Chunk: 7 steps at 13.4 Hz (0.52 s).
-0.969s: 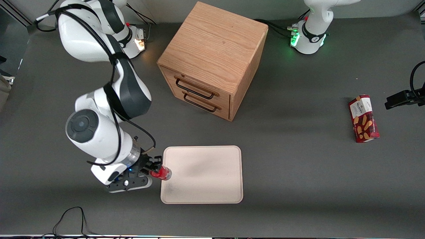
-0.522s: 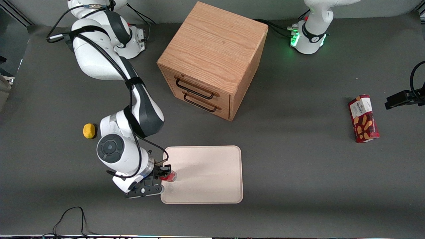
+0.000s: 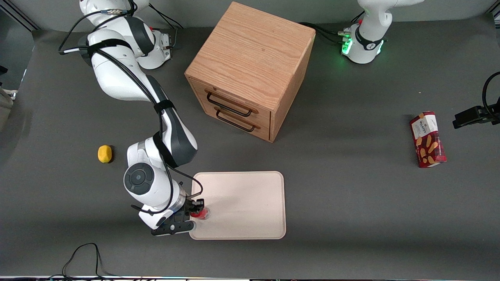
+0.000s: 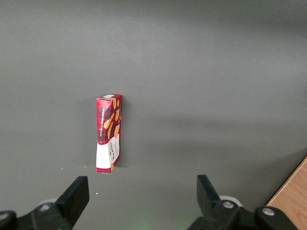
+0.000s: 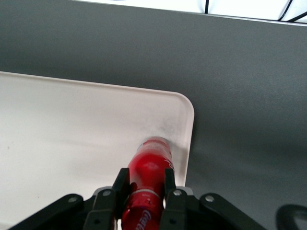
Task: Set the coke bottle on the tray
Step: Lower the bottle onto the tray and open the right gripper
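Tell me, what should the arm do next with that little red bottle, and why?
Probably open the pincer and let go. It is shut on the coke bottle, whose base appears to rest inside the tray, close to a rounded corner, so the bottle seems to be where it belongs.

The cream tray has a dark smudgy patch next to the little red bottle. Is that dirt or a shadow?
Probably shadow. In the right wrist view a soft grey patch lies on the pale cream tray at the base of the small red coke bottle, which the gripper holds. In the front view a similar faint grey blur spreads across the tray beside the bottle and gripper.
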Motion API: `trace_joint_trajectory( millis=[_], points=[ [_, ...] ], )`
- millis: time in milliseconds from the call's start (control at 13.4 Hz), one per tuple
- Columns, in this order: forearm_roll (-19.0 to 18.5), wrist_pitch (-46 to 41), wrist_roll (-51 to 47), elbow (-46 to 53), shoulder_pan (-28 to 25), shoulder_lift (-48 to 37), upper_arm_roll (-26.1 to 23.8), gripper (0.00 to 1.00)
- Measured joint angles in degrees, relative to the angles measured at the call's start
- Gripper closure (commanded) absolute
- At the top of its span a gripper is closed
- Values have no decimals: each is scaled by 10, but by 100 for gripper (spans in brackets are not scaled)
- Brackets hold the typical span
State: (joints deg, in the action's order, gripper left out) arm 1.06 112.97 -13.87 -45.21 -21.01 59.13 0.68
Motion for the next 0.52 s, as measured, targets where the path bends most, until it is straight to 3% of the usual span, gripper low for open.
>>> trace_joint_trajectory(
  millis=[75, 522],
  points=[
    [0, 1, 0, -2, 0, 0, 0, 1],
    [0, 22, -11, -27, 0, -18, 0, 0]
  ],
)
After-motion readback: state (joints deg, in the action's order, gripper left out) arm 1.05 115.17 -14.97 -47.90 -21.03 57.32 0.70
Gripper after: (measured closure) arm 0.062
